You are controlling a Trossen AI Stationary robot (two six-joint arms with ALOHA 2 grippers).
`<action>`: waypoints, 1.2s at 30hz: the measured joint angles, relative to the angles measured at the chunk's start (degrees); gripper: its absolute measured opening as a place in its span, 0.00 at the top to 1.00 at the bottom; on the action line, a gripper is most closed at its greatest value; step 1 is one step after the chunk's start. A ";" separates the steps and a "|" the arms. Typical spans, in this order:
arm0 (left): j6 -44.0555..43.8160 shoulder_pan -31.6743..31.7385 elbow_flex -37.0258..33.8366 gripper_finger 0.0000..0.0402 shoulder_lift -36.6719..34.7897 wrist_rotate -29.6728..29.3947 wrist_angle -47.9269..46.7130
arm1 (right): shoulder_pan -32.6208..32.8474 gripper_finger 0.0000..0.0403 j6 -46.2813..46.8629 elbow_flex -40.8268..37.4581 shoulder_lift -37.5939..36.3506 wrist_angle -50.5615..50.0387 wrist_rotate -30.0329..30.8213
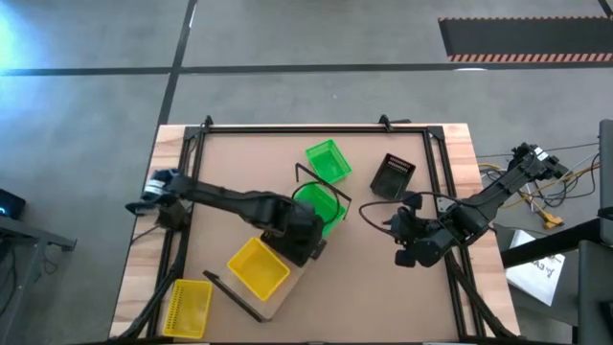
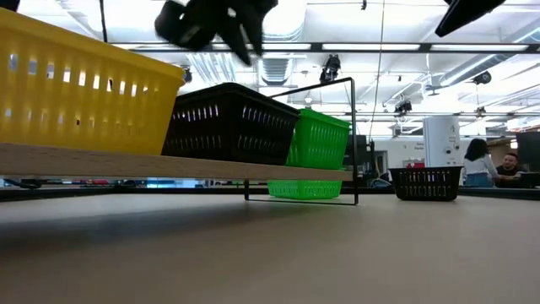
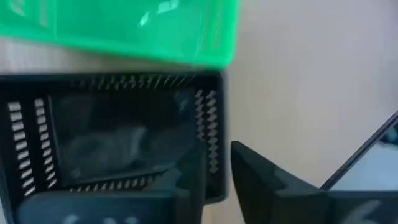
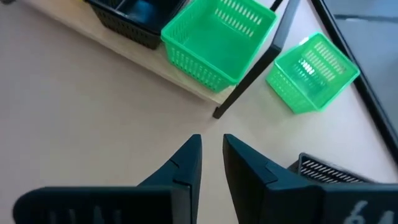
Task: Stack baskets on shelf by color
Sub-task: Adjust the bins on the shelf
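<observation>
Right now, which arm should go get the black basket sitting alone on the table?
The right arm. Its tool hangs close beside that black basket, while the left tool is over the shelf at another black basket.

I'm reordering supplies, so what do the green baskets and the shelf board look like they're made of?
The green baskets look like moulded plastic, slightly glossy, with thin slotted walls light passes through. The shelf board looks like pale wood or laminate, matte with a plain edge; its end frame seems thin black metal.
</observation>
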 joint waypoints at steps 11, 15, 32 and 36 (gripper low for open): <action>3.22 -2.37 -8.77 0.99 -0.02 4.91 0.73 | 0.00 0.85 4.64 0.00 0.00 -0.05 -0.37; 3.15 -3.56 -10.25 1.00 -0.04 4.77 1.04 | 0.00 0.85 4.49 0.00 0.00 -0.07 -0.17; -2.28 -4.04 -3.38 1.00 -2.19 -0.42 1.57 | 0.00 0.86 4.28 0.00 0.02 -0.26 0.15; 0.75 -0.12 -1.25 1.00 -2.51 -5.46 6.15 | 0.00 0.86 4.28 0.82 0.04 -0.47 0.11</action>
